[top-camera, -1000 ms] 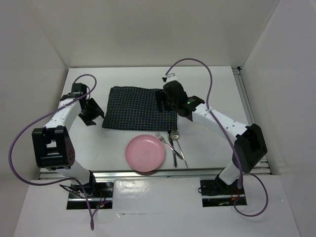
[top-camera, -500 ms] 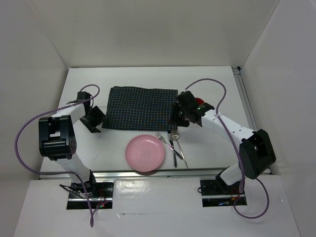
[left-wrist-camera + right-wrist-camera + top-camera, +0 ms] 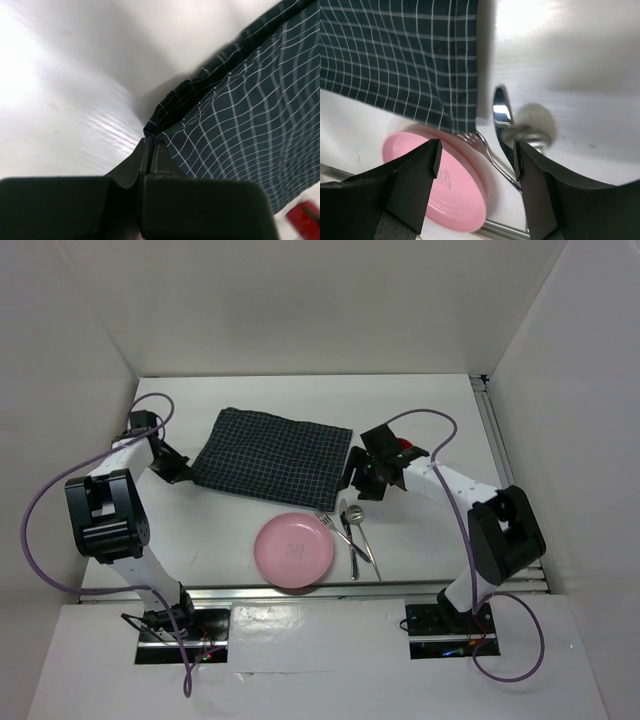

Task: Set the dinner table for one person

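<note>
Left gripper (image 3: 150, 146) pinched shut on the left corner of the placemat (image 3: 270, 457); right gripper (image 3: 477, 150) jaws wide, holding nothing, over the cloth's near right corner. Dinner table (image 3: 300, 392) — white, spans the view under both arms. Placemat lies skewed about its centre. Pink plate (image 3: 293, 550) by the near edge — fork (image 3: 335, 528) and spoon (image 3: 354, 512) just right of it.

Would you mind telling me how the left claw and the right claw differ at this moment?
The left claw is shut, pinching a corner of the checked placemat; the right claw is open and holds nothing. The left claw is at the placemat's left end, the right claw at its right end. Both have black fingers.
</note>
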`<state>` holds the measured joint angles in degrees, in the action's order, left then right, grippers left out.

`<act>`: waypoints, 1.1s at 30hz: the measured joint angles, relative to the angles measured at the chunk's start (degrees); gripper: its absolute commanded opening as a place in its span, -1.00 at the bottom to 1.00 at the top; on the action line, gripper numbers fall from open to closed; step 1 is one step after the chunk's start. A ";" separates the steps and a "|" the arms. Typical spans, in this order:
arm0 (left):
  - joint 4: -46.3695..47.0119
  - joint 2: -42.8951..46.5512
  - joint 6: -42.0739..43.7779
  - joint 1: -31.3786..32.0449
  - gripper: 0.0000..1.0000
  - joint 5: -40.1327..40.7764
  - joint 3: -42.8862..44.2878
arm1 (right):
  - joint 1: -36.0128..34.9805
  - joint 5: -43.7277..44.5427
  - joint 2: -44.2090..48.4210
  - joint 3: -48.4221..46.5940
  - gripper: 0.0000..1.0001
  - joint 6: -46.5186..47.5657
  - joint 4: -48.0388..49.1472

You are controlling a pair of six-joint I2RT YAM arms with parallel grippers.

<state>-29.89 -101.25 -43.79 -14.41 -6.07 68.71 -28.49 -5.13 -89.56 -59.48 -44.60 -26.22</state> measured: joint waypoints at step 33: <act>1.38 7.87 -4.15 -2.64 -1.00 1.16 -8.94 | -5.27 -5.66 -14.86 -6.08 0.25 -14.88 3.82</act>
<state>-28.51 -93.38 -47.94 -17.06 -4.91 59.77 -33.76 -10.79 -104.42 -65.56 -59.48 -22.39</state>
